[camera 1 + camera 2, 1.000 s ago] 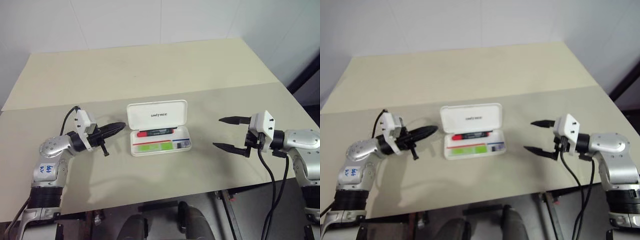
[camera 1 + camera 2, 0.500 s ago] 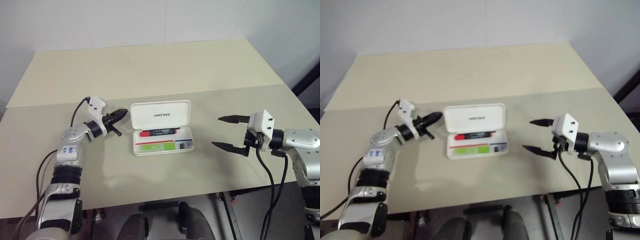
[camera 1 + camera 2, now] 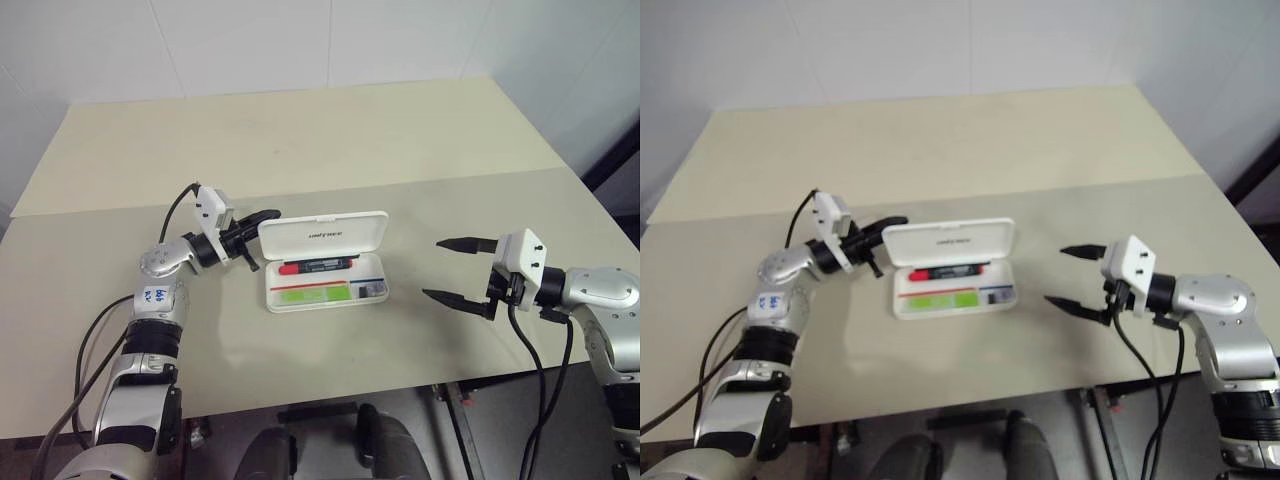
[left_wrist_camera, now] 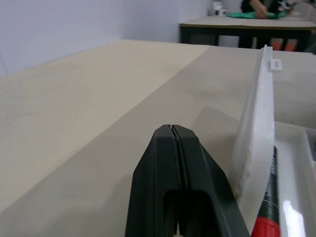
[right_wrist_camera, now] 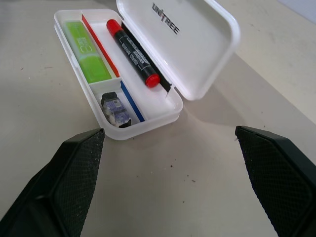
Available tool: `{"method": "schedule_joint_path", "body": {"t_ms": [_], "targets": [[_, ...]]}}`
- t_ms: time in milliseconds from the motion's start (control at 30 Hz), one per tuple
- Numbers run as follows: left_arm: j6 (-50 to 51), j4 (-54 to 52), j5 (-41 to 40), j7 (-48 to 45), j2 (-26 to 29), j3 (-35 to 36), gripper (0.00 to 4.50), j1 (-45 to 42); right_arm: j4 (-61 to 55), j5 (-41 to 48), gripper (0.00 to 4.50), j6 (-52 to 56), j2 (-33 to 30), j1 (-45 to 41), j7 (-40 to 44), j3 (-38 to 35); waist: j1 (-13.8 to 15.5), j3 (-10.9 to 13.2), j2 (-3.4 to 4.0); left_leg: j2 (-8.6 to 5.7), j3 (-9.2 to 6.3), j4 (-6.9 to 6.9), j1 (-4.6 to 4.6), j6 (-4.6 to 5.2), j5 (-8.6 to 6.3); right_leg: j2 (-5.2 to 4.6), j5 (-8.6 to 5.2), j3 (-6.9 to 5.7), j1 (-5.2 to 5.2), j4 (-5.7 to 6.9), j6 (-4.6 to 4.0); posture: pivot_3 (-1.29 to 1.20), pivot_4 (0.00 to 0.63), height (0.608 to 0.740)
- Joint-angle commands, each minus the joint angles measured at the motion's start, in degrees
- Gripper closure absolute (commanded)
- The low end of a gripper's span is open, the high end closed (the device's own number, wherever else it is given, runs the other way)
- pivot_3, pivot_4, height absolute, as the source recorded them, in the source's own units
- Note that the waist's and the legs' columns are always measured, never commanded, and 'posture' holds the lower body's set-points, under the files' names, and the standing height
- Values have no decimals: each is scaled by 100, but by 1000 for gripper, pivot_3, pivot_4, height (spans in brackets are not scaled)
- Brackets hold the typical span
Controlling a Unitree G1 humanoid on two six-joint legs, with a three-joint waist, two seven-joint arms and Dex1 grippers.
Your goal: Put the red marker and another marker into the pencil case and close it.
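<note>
Beige table (image 3: pixel 300 140); L gripper (image 3: pixel 268 214), shut, behind pencil case (image 3: pixel 325 262) lid.

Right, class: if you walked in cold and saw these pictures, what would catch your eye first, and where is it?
First, the white pencil case lying open mid-table, its lid tilted partway up. Inside it lie the red marker along the hinge side and the lime-green highlighter in the front compartment. Then the left end effector, shut, against the lid's left end, and the right end effector open, off to the case's right.
</note>
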Motion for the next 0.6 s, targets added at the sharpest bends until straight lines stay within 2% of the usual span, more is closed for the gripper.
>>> {"method": "schedule_joint_path", "body": {"t_ms": [33,233,400,600], "targets": [[-546,25,75,-476,209,-86,4488,-46,-221,111,0,-33,-28,14,-54,-135,0,0,0,0,0,0,0,0,0,0,0,0,0,0,0,0,150,740],[-858,-61,164,-1206,361,-410,4488,-101,-221,119,0,-56,-37,82,-100,-152,1,0,0,0,0,1,0,1,-1,1,0,0,0,0,0,0,150,740],[-617,-557,175,-1812,447,-866,4488,12,-222,121,0,-60,-35,111,-153,-164,3,0,0,0,1,11,-6,11,-6,0,0,0,0,0,0,0,150,740],[-616,-429,550,-1849,525,-1193,4488,-82,-299,125,0,-78,9,207,-284,-178,1,0,0,0,2,26,-9,17,-10,1,1,1,0,5,2,0,150,740]]}}
